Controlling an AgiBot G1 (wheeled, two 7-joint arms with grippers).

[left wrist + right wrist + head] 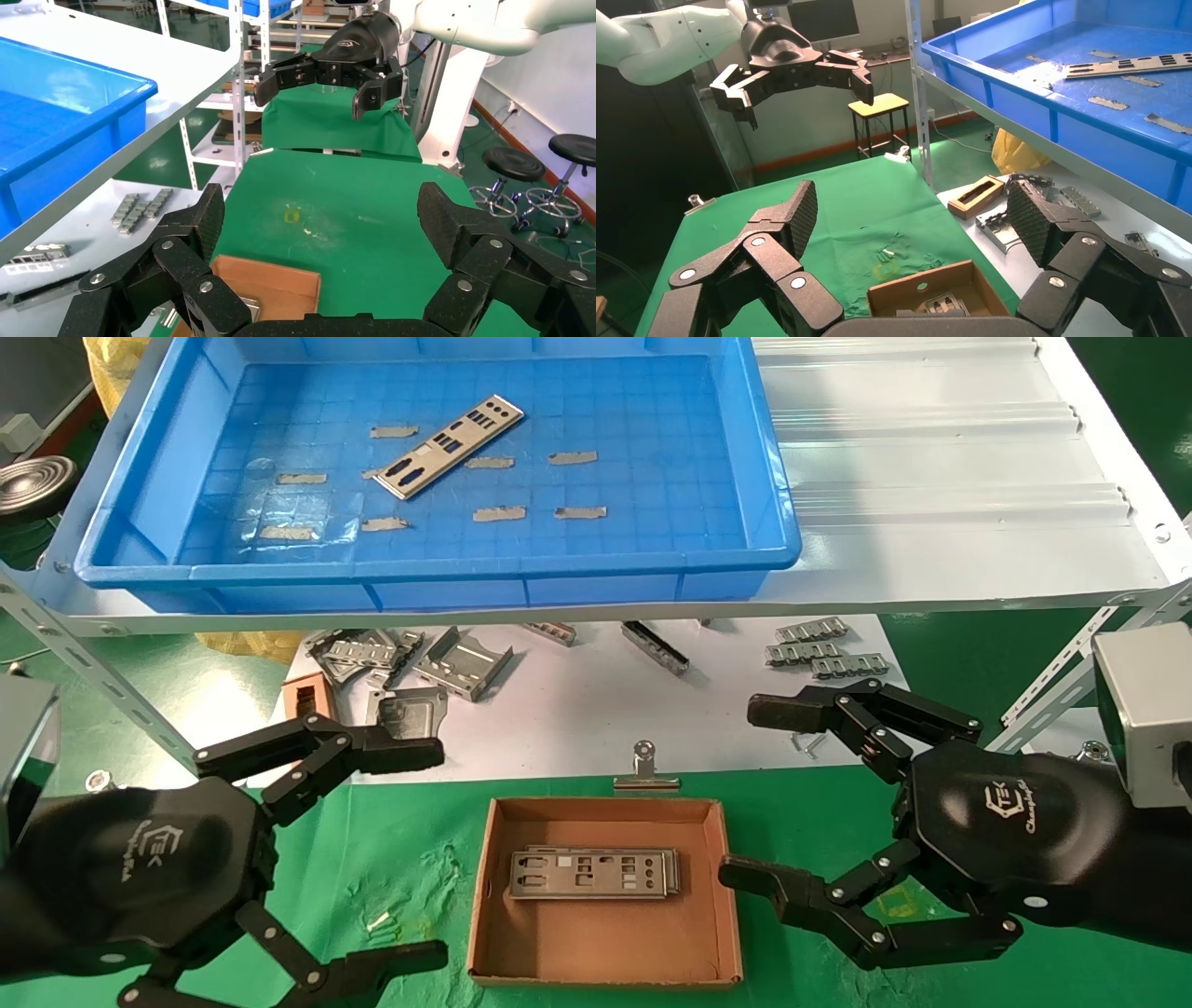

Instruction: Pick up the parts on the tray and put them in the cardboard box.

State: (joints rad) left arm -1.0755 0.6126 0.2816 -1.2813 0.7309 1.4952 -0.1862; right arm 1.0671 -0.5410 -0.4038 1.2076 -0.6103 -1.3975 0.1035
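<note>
- One part point(448, 446) is left on the tray point(773, 514) — a thin silver plate with punched cut-outs, lying flat and slantwise on the grid floor, left of centre and toward the far side, among grey tape scraps point(573, 457).
- Several more plates point(593, 873) sit stacked in the cardboard box point(494, 905) on the near green surface point(410, 868), between the two arms.
- The plate looks light and stiff, probably slick, with thin edges; lying flush, it offers little to grip. I judge the best hold is across its narrow width near the middle, or at one lifted end.
- The left pincer point(419, 850) hangs left of the box, spread wide and holding nothing.
- The right pincer point(754, 794) hangs right of the box — likewise released and empty.
- Each pincer body carries a white logo and a short word; the letters "TEK" can be made out, the rest is too small to read.
- Chunky folded brackets point(463, 662) lie on the white surface point(559, 728) under the shelf.
</note>
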